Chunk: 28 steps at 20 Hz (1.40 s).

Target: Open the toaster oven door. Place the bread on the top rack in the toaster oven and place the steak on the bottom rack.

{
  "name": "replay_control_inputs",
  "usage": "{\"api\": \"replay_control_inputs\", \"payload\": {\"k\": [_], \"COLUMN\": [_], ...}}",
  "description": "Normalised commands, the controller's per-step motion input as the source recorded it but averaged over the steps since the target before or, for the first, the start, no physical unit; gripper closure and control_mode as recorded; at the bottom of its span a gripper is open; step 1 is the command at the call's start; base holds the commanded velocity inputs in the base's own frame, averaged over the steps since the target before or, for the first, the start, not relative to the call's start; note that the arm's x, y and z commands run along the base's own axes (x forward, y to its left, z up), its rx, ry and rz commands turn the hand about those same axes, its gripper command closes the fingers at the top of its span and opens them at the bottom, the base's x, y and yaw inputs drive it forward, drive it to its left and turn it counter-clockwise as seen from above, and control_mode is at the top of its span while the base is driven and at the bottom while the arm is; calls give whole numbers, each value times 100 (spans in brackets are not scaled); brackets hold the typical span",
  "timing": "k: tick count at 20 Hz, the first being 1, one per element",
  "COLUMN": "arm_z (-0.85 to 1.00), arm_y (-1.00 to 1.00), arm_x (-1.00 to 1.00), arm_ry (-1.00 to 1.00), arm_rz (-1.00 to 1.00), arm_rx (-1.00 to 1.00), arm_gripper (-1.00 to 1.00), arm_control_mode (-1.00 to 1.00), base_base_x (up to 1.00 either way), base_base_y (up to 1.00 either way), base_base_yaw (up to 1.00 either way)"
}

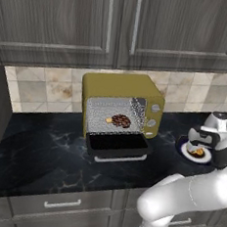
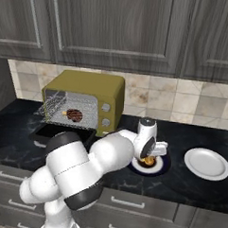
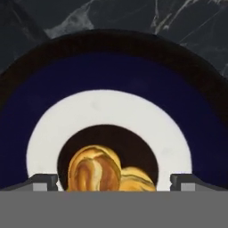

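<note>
Hovering low over a dark-rimmed plate (image 3: pixel 111 116) on the black marble worktop (image 1: pixel 43 153), the end effector (image 3: pixel 113 180) has its jaws spread wide, one fingertip on each side of the golden bread (image 3: pixel 95 169), which lies on the plate's centre, not gripped. To the left, the toaster oven (image 1: pixel 120 86) stands with the toaster oven door (image 1: pixel 117 144) folded down flat, and the dark steak (image 1: pixel 121 120) sits inside on a rack. A plain white plate (image 2: pixel 207 163) rests further right.
</note>
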Motion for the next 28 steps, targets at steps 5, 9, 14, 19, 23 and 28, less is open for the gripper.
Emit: {"api": "replay_control_inputs", "payload": {"k": [5, 9, 14, 19, 23, 28], "arm_z": [-21, -32, -36, -49, -36, -29], "arm_y": [-29, -13, -1, 0, 0, -1], "arm_x": [29, 13, -1, -19, -14, -1], "arm_ry": [0, 0, 6, 9, 0, -11], "arm_rz": [5, 6, 4, 1, 0, 0], "arm_rx": [0, 0, 0, 0, 0, 0], "arm_gripper": [-100, -100, -100, -100, 100, 100], "arm_control_mode": [-100, -100, -100, -100, -100, -100], "base_base_x": [0, 0, 0, 0, 0, 0], "base_base_y": [0, 0, 0, 0, 0, 0], "base_base_yaw": [0, 0, 0, 0, 0, 0]}}
